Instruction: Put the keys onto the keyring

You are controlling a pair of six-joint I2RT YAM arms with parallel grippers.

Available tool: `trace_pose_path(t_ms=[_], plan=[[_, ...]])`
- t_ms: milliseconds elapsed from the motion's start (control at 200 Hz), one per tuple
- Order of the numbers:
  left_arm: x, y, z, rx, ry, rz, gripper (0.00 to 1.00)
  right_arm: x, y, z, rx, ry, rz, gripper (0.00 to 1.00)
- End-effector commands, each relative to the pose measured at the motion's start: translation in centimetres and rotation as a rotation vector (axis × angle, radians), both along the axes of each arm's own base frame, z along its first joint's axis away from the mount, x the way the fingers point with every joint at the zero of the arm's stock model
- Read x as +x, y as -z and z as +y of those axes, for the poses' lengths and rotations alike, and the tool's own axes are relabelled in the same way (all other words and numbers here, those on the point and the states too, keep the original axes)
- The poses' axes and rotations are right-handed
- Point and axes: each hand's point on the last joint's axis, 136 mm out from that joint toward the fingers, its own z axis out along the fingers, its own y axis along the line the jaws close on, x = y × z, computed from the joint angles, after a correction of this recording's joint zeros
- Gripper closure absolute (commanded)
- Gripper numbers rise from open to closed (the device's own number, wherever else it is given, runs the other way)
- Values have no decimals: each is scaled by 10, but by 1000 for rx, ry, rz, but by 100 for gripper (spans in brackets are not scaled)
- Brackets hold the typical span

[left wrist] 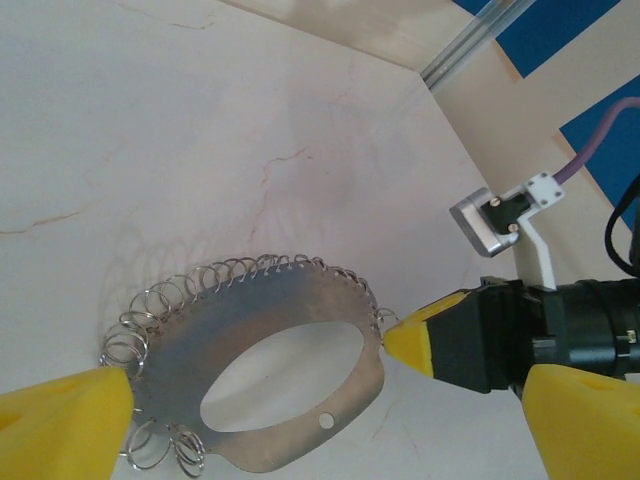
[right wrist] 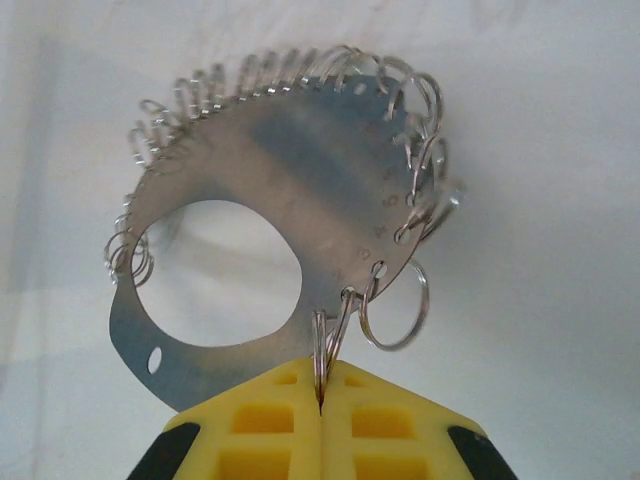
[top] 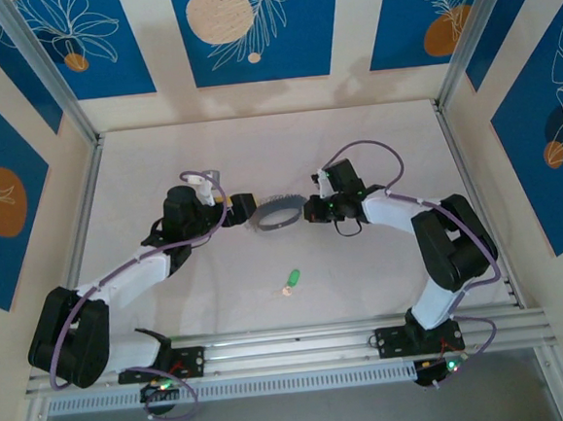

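Observation:
The keyring [top: 274, 214] is a flat grey metal plate [right wrist: 300, 150] with an oval hole and several small wire rings along its edge, held up over mid-table. My right gripper [right wrist: 320, 400] is shut on one of those small rings [right wrist: 322, 345] at the plate's right end [top: 311, 210]. My left gripper [top: 246, 211] is open, with its yellow pads [left wrist: 70, 420] on either side of the plate [left wrist: 240, 320] and not touching it. The right gripper's yellow tip [left wrist: 410, 335] meets the plate's edge. The key [top: 291, 279], green-headed with a pale shank, lies apart on the table, nearer the arm bases.
Aluminium frame posts [top: 58, 92] and patterned blue walls close in the white table [top: 161, 161] on three sides. A rail [top: 350, 342] with the arm bases runs along the near edge. Bare table lies around the key.

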Motion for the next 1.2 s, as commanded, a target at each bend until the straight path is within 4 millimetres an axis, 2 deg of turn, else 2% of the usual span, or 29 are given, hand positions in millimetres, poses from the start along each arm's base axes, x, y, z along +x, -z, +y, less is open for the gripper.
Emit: trace_pose_path(t_ms=[0,180,310,490,625,715,810,970,1195], plan=[[-1,-20,-9,-49,32,-37,0,-6,-7,6,27,-86,-31,100],[-5,-24,-11,-69,55,-68,0,-11,7,6,40,-71,6,100],[-6,-25,-10,-53,58,-75,0,-17,24,3,36,-42,54,100],[-6,-25,-11,-39,66,-74,0,-29,49,8,27,-26,125,100],[-6,-23,-11,-30,68,-70,0,-35,60,14,12,-21,156,100],[-6,-23,-11,-23,73,-69,0,-35,60,15,16,-12,163,84],[-7,-22,-11,-19,76,-71,0,-33,55,13,10,8,151,73],[-7,-21,-11,-15,75,-68,0,-25,47,7,-4,41,128,71],[-6,-20,-12,-12,78,-67,0,-19,46,0,-11,78,120,72]])
